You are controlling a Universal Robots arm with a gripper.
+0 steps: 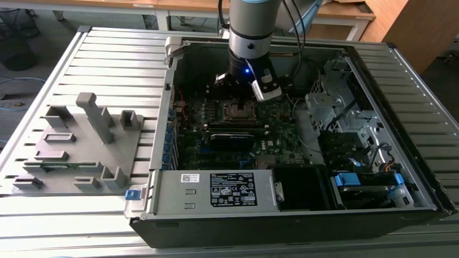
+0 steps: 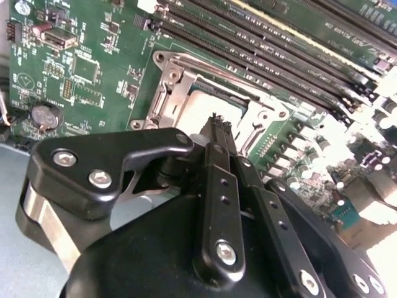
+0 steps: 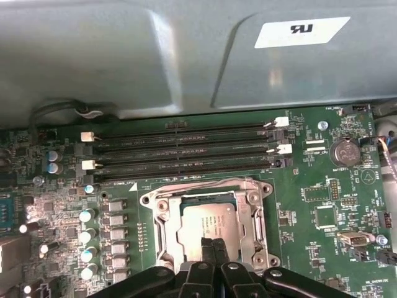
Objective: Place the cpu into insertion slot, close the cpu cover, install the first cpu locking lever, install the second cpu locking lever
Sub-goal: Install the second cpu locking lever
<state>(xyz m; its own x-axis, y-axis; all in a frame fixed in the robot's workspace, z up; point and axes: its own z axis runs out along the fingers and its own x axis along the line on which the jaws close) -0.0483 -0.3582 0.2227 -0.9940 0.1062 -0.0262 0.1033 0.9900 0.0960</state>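
Grey arm [image 1: 251, 21] wearing a black tool [image 2: 217, 133]

Silver screws are dotting the tool's black links; a blue light is glowing on its wrist, black cables trailing.

case walls [image 1: 171, 97] and drive cage [image 1: 337, 107] hem motherboard [image 1: 215, 129].

You'll see a white sticker [image 3: 302, 32] bearing a bold two-letter mark, upside down, on the grey metal panel [image 3: 124, 56] beyond the memory slots [image 3: 186, 152] from the gripper [image 3: 214, 243]. The black label [image 1: 231, 189] on the silver box [image 1: 172, 198], well away from the gripper, is too small to read.
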